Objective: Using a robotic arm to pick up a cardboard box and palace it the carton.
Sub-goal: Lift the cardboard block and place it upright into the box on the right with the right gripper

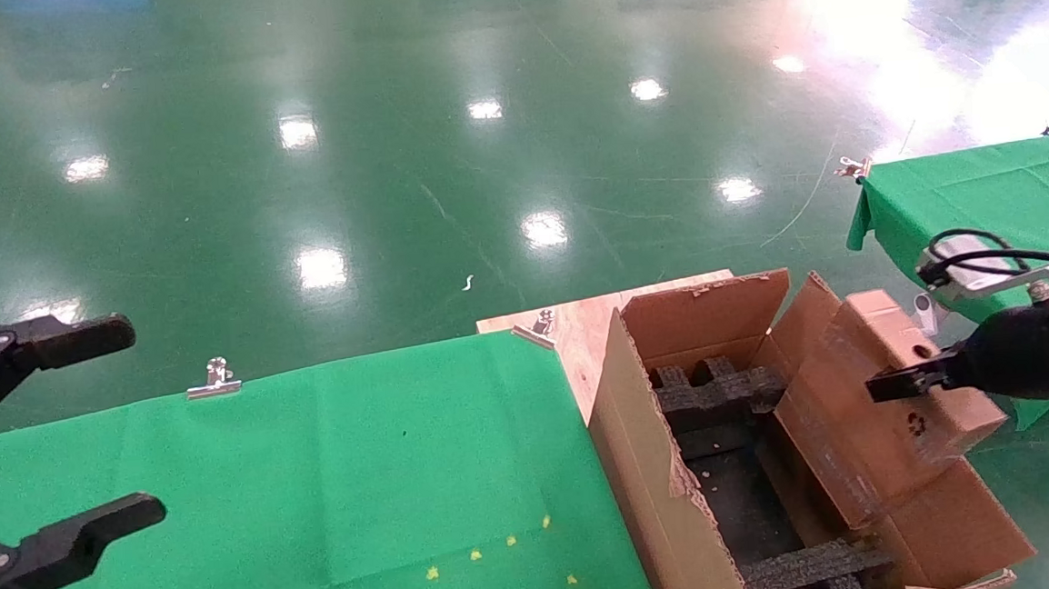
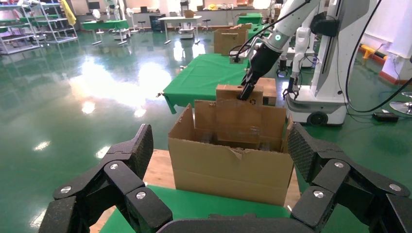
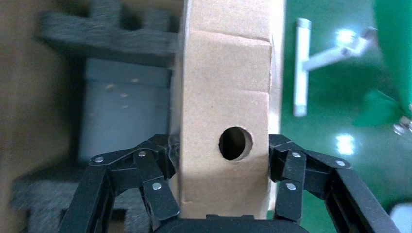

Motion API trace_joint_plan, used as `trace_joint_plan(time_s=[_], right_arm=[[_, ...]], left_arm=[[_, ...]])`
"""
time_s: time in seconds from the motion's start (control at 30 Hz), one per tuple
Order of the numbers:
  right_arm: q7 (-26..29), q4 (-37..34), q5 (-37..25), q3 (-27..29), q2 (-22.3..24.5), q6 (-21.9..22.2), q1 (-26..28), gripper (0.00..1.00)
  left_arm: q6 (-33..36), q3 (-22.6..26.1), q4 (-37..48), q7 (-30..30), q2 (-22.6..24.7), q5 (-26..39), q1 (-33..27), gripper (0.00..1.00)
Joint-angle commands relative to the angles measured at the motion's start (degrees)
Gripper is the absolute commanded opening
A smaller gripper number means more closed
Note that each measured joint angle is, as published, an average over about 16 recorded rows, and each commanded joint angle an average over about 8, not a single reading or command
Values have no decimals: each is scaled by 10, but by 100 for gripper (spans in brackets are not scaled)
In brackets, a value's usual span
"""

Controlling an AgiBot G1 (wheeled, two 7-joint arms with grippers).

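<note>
Right gripper (image 3: 221, 160) clamps the cardboard box (image 1: 895, 390), its lower part inside the carton.

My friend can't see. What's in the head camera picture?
The right gripper holds a small cardboard box partly inside a big open carton with black foam inside. The left gripper waits open above a green-covered table.

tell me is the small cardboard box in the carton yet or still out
Partly in. The right gripper holds the cardboard box partly lowered into the carton, through its open top.
</note>
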Motion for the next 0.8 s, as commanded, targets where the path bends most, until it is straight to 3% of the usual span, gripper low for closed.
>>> trace_joint_plan(time_s=[0.03,0.27,0.8], right_arm=[[44,10,-36,-4,-2,-1,1,0],[131,17,-99,-13,-34,-7,-9,0],[184,17,-137,-36,-69,28,-58,0]], left_arm=[[0,0,0,0,0,0,0,100],[0,0,0,0,0,0,0,100],[0,0,0,0,0,0,0,100]])
